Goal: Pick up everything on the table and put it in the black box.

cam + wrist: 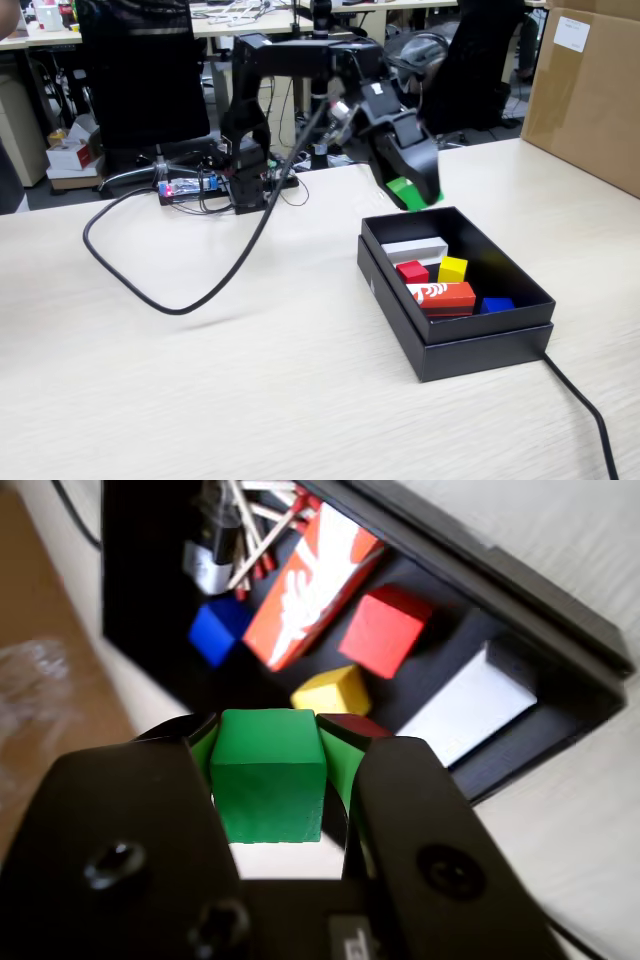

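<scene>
The counter (200, 380) is a pale beige wood-grain top under soft, even light. Behind it stand two black office chairs, one at the left (140, 75) and one at the right (480, 60). Farther back, a light desk (240, 18) carries clutter and tangled cables. A big brown carton (590, 95) with a white label sits at the right edge. Small white and red boxes (70, 152) lie on the floor at the left, under another desk

four cubes, one each: green cube (267, 776), red cube (384, 630), yellow cube (332, 691), blue cube; one black box (480, 350).
</scene>
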Controlling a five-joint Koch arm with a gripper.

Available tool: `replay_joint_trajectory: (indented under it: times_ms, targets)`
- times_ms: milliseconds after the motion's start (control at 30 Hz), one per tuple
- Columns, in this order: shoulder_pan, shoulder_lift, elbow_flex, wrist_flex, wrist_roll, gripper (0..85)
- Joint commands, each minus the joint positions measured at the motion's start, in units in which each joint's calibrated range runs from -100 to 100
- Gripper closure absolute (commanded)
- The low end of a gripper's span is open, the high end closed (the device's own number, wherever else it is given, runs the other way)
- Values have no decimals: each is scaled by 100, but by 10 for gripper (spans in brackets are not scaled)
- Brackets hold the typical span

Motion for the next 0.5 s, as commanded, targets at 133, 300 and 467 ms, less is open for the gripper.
replay_joint_trajectory:
  times_ms: [133,300,467]
  targets:
    - [171,775,534,-9,103,807]
    - [259,1108,544,-9,156,802]
    - [303,1601,544,34,210,799]
